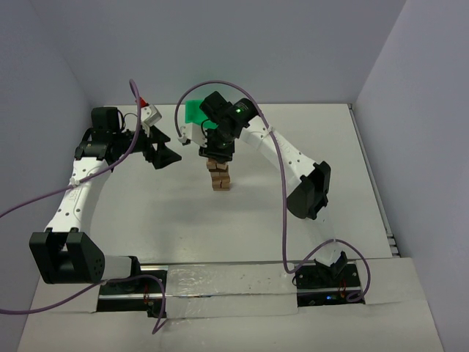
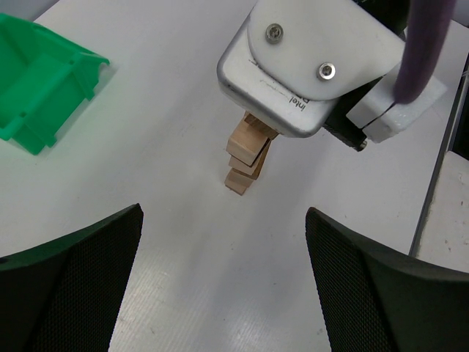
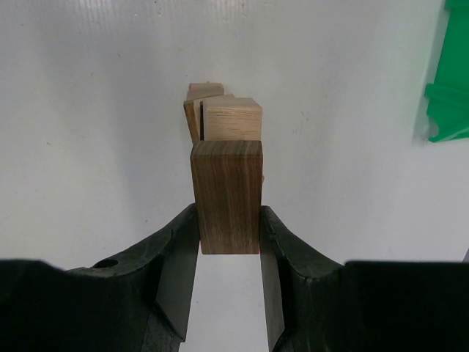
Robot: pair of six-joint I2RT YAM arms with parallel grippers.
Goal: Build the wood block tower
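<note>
Several blocks stand stacked in the wood block tower (image 1: 219, 177); above it the jaws of the right gripper (image 3: 228, 246) clamp a dark block (image 3: 226, 196), not yet released, those of the left gripper (image 2: 223, 214) gaping empty.

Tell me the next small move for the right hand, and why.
Probably lower the right hand slowly, then open it: it clamps a dark brown block over the tower, roughly in line with the top tan block, and the stack looks uneven.
</note>
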